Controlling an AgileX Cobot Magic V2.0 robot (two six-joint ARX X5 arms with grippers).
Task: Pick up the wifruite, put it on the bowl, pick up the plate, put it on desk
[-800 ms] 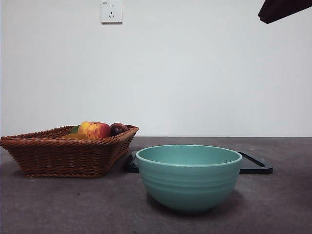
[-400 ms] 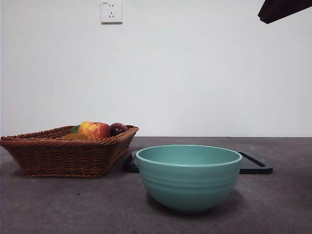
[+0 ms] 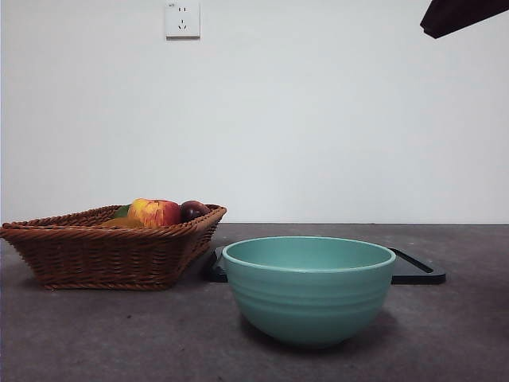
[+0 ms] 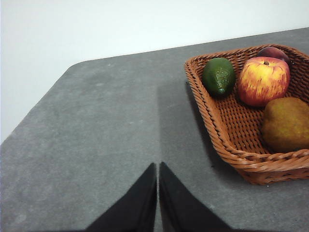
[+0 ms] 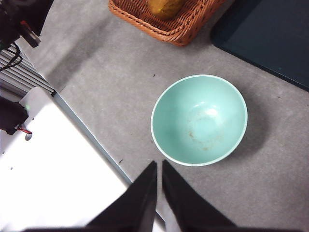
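Both end effectors, left and right, are pressed together; reaching into the basket risks grabbing the apple instead of the avocado.

Left gripper and right gripper hang with jaws closed.

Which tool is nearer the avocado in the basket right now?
Left. The left tool hangs shut over bare desk beside the basket holding the avocado. The right tool hangs shut by the bowl.
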